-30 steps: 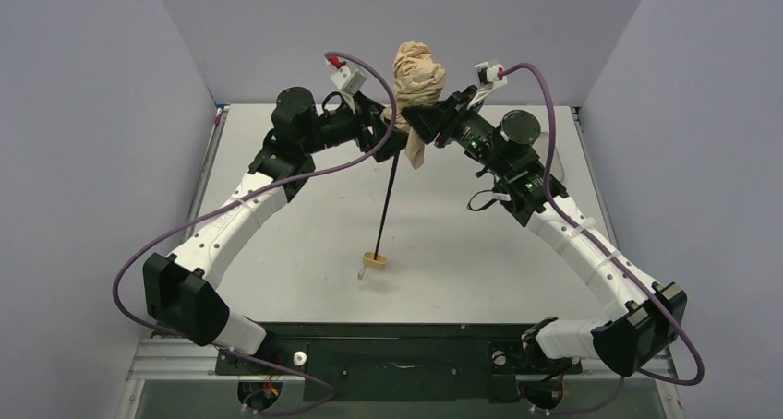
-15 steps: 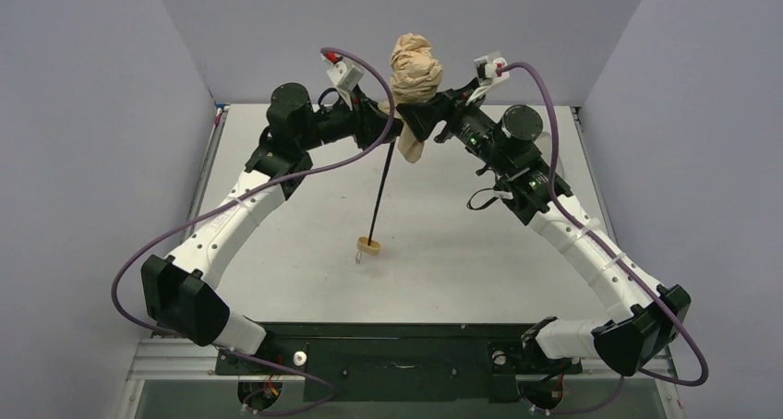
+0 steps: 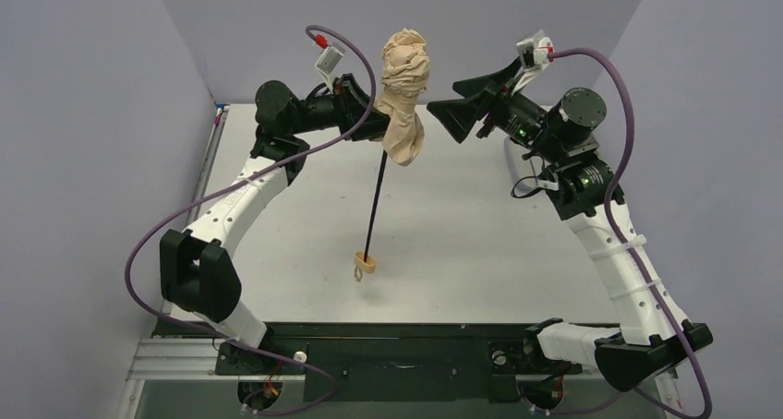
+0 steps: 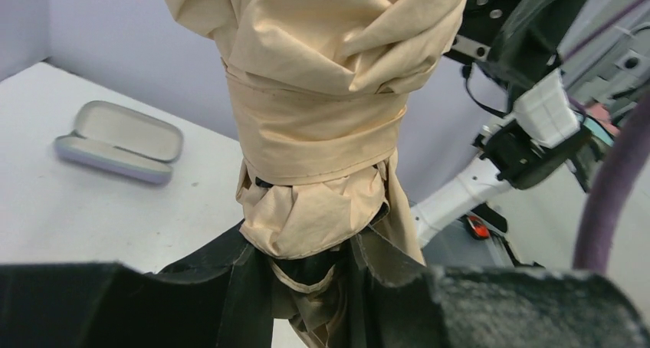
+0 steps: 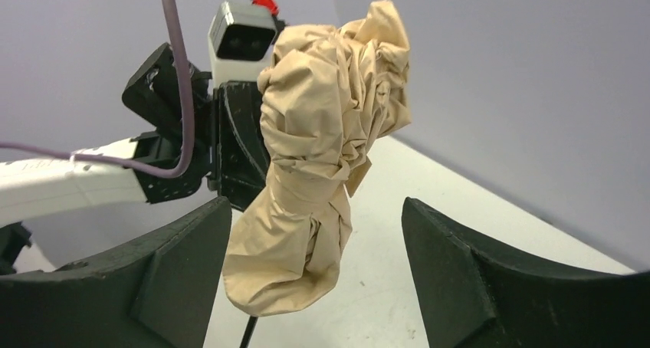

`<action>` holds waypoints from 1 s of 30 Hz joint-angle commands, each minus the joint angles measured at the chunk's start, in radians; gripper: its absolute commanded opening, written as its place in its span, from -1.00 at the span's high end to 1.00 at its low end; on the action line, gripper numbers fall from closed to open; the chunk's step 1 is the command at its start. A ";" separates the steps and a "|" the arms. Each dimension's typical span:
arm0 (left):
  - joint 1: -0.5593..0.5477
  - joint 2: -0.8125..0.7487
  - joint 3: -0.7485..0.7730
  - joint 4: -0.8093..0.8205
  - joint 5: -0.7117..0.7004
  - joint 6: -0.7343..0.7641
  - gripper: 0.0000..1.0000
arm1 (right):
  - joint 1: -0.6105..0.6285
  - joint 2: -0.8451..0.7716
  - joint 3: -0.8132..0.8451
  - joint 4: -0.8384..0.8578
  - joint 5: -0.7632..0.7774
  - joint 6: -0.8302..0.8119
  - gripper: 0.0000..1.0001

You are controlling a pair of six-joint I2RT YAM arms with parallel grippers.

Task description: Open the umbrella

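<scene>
Your left pincer (image 3: 371,122) is clenched on the umbrella (image 3: 403,87), holding it in the air over the far half of the bench (image 3: 480,244). The tan canopy is a crumpled bundle, top end up, and it leans a little toward the right arm. In the left wrist view the black fingers (image 4: 222,287) press the lower folds of the fabric (image 4: 322,95) from both sides. A tan strap (image 4: 314,137) is cinched around the bundle's middle.

The thin black shaft (image 3: 375,207) slants from the bundle down toward you and ends in the small tan knob handle (image 3: 366,264) with its cord loop. The handle sits low over the bench; you cannot tell from above whether it touches.

Your right pincer (image 3: 448,107) stands released, jaws spread wide, just beside the bundle on its right and clear of the fabric. In its own camera, the two dark fingers (image 5: 176,264) frame the hanging canopy (image 5: 322,133), with the left pincer (image 5: 238,152) behind it.

A pale lavender capsule case (image 4: 119,142) lies on the bench at the far right, its lid open, partly hidden from above by the right arm.
</scene>
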 commanded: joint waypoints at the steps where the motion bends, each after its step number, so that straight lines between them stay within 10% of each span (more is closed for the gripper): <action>1: -0.007 0.053 0.044 0.433 0.142 -0.357 1.00 | 0.011 0.023 0.028 -0.030 -0.126 0.036 -0.54; 13: -0.090 0.110 0.136 0.519 0.262 -0.460 1.00 | 0.039 0.126 0.087 0.150 -0.218 0.215 -0.55; 18: -0.092 0.111 0.145 0.505 0.264 -0.454 0.97 | 0.047 0.149 0.076 0.210 -0.207 0.285 -0.02; 22: -0.072 0.105 0.128 0.439 0.211 -0.401 0.26 | 0.043 0.151 0.072 0.233 -0.162 0.315 0.95; 30: 0.050 0.003 0.173 -0.396 -0.125 0.434 -0.58 | 0.027 0.069 -0.021 0.159 0.121 0.261 1.00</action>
